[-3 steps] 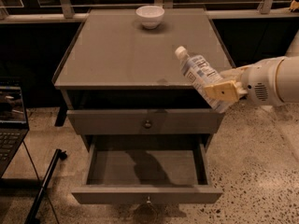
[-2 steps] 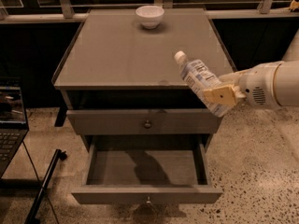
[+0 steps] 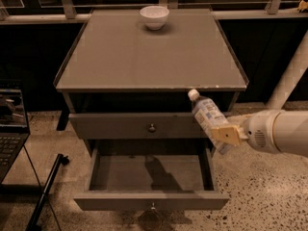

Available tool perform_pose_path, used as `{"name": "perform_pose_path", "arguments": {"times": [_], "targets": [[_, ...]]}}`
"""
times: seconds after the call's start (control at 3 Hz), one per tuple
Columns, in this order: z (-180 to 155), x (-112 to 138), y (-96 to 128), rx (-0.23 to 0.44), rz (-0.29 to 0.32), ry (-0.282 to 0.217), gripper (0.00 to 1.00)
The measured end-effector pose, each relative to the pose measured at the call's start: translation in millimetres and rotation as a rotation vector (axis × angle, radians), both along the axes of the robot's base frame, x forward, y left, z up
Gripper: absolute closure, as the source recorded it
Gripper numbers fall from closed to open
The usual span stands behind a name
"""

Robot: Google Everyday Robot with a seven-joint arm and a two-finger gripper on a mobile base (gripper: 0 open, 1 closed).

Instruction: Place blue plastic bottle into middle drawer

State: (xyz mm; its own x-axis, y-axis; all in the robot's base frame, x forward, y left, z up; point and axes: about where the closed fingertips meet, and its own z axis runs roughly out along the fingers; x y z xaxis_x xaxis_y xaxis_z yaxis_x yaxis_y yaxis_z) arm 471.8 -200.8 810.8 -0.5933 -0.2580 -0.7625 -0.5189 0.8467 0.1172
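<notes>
The blue plastic bottle (image 3: 207, 114) is pale with a white cap and a blue-and-white label. It is tilted, cap up and to the left, in front of the cabinet's right side. My gripper (image 3: 225, 134) is shut on the bottle's lower end, reaching in from the right on a white arm. The bottle hangs above the right end of the middle drawer (image 3: 150, 200), which is pulled open and looks empty. The identical grey drawer (image 3: 139, 125) above it is closed.
A white bowl (image 3: 154, 17) stands at the back of the cabinet top (image 3: 144, 57). A laptop (image 3: 10, 129) is at the left edge, and a dark rod (image 3: 45, 191) leans on the speckled floor beside it. A pale post (image 3: 288, 76) rises at the right.
My gripper has carried the bottle down and toward the front, from level with the cabinet top to beside the closed upper drawer, above the open drawer's right end.
</notes>
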Motion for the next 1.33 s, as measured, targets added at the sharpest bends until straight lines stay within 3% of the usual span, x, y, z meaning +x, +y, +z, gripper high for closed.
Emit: {"name": "perform_pose_path", "arguments": {"times": [0.67, 1.33], "targets": [[-75.0, -31.3, -8.7, 0.041, -0.034, 0.16, 1.0], [-142.2, -34.0, -13.4, 0.091, 0.019, 0.325, 1.0]]}}
